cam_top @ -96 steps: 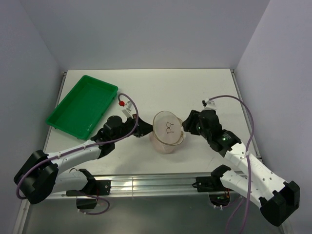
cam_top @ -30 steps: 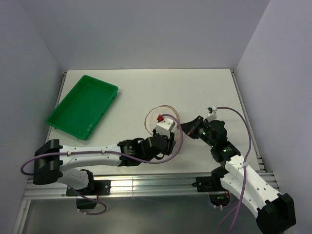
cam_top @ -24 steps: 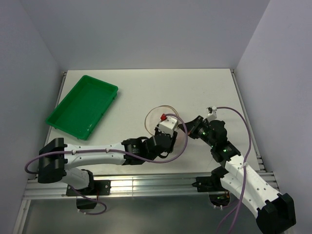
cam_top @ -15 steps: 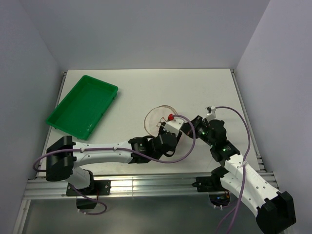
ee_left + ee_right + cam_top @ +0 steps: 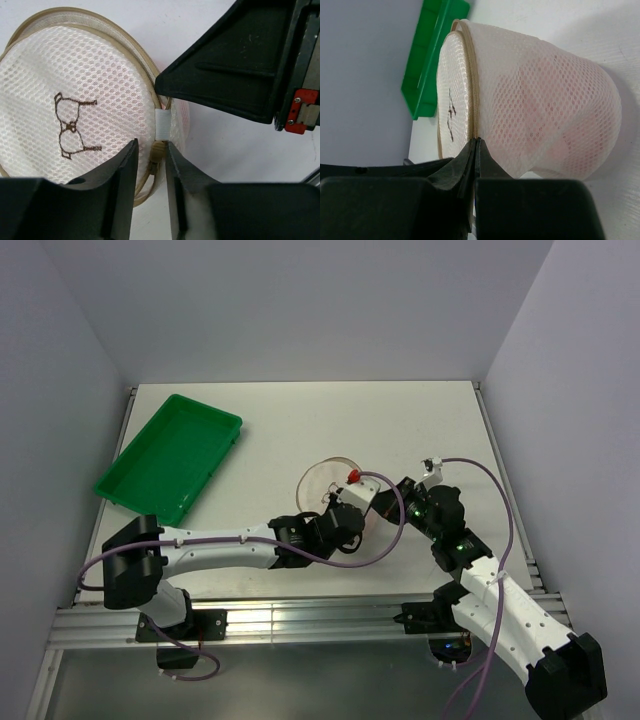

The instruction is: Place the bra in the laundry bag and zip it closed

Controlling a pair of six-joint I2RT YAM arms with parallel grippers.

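Observation:
The laundry bag (image 5: pixel 326 480) is a round white mesh pouch with a tan rim and a dark bra outline (image 5: pixel 70 126) on its face. It stands face up at mid-table. The pale pink bra (image 5: pixel 555 131) shows through the mesh inside it. My right gripper (image 5: pixel 476 141) is shut on the bag's rim seam, at the bag's right side (image 5: pixel 388 502). My left gripper (image 5: pixel 151 150) sits at the bag's near right edge (image 5: pixel 352 508). Its jaws are narrowly open around the tan zipper pull (image 5: pixel 157 153), which touches the right finger (image 5: pixel 176 172).
A green tray (image 5: pixel 170 458) lies at the table's left, apart from both arms, and shows behind the bag (image 5: pixel 432 65). The left arm's purple cable (image 5: pixel 385 530) loops in front of the right gripper. The metal rail (image 5: pixel 300 618) runs along the near edge.
The left arm has swung right round the bag's near side, and its jaws have opened around the zipper pull. The right gripper has closed on the rim.

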